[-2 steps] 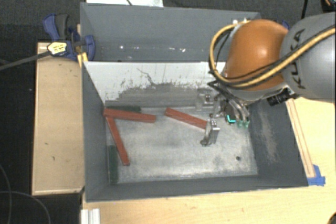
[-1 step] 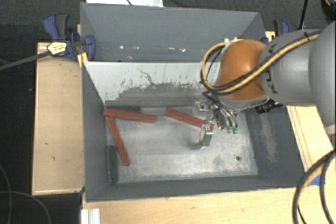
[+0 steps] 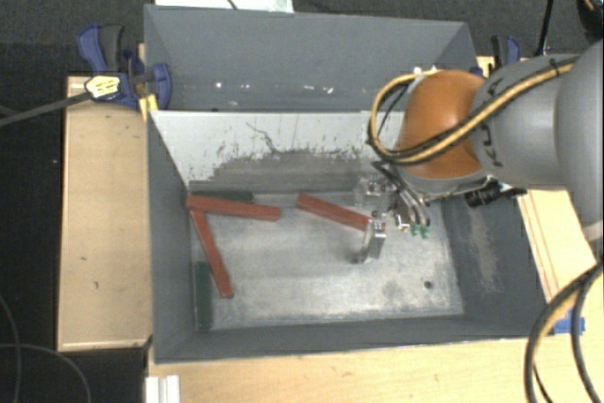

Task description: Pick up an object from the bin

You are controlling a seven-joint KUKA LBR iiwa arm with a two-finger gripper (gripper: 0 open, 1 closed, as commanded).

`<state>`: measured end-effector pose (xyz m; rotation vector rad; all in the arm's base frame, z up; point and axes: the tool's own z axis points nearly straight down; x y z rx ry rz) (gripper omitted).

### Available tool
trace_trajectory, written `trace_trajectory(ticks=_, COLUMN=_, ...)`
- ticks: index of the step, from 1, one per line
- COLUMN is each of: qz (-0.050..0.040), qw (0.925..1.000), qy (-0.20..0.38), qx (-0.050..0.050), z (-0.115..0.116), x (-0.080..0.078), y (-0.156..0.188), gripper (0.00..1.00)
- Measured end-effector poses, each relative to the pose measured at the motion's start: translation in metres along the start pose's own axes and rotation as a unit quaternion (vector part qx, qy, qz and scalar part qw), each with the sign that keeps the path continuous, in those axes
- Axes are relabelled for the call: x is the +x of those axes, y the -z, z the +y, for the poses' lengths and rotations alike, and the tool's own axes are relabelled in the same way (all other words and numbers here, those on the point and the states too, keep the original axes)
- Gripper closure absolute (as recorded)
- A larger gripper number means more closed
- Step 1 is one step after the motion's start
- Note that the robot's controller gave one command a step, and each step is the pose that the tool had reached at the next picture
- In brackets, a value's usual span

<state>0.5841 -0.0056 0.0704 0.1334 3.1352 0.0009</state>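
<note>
"Scuffed grey metal bin (image 3: 302, 61), sloping walls, scratched floor. Contents?" (colleague)

"Entry: five loose things, material not legible. Mid-floor, a long flat red-brown bar (image 3: 332, 210) lies aslant, its left end higher toward the back wall and its right end lower. At the left, a second red-brown bar (image 3: 250, 209) lies nearly level. A third red-brown bar (image 3: 212, 255) slopes down from the second one's left end, so the two meet in a corner. A short dark green block (image 3: 201, 295) lies along the left wall, just beside the lower end of the third bar, and another lies behind the second bar." (me)

"Where is your gripper?" (colleague)

"My gripper (image 3: 368, 250) is low over the floor, right of centre, at the right end of the long flat red-brown bar. That end runs up to my gripper; touching or just apart, I cannot tell. I cannot tell whether my gripper is apart or together. I see nothing in its grasp. All five things lie on the floor." (me)

"Rest of the arm?" (colleague)

"It reaches in from the right. My rounded orange cover (image 3: 444, 123) sits above the gripper, and yellow-and-black cables (image 3: 377, 118) loop round its left side." (me)
</note>
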Motion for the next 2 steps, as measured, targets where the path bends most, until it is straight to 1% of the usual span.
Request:
trace_trajectory(ticks=1, qz=-0.0002, qw=1.0000, qy=0.000, qx=0.000, z=0.000, x=0.000, y=0.001, gripper=1.00)
trace_trajectory(ticks=2, qz=-0.0038, qw=0.9999, qy=0.012, qx=0.000, z=-0.011, x=0.005, y=0.174, gripper=1.00)
